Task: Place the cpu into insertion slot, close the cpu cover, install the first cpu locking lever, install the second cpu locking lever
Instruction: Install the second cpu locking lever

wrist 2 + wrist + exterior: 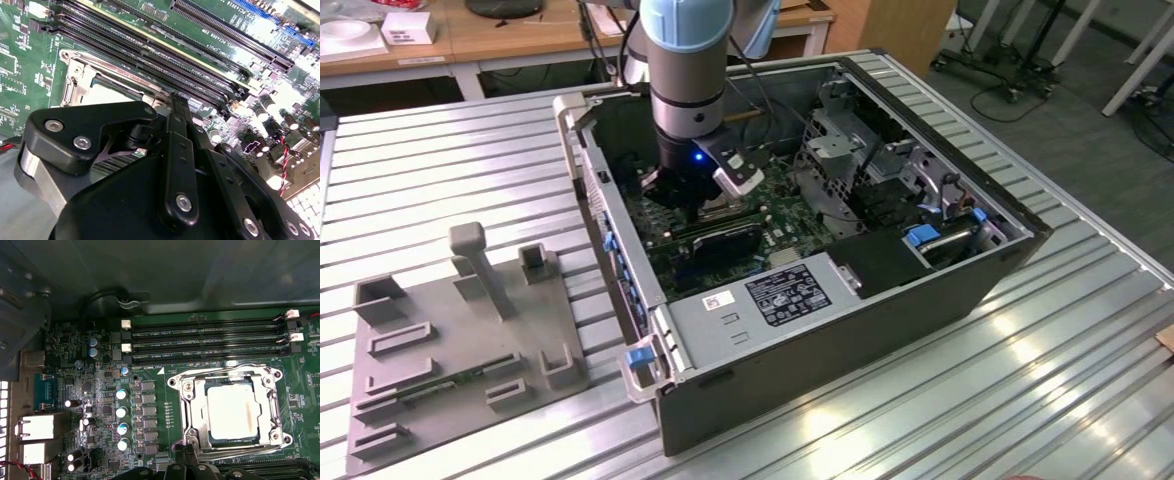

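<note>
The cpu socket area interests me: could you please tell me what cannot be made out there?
- First wrist view: the cpu cover lies over the cpu; both levers can be seen lying down beside the cover.
- Second wrist view: the gripper linkage hides most of the socket.
- Exterior view: the arm blocks the socket.

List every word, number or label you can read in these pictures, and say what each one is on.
Nothing can be read with confidence.
Black-and-white label on the metal box inside the computer case: print too small.
Small white sticker beside it: too small.
White lettering on the green board by the memory slots: blurred.
Face of the cpu: no readable marking.
</note>
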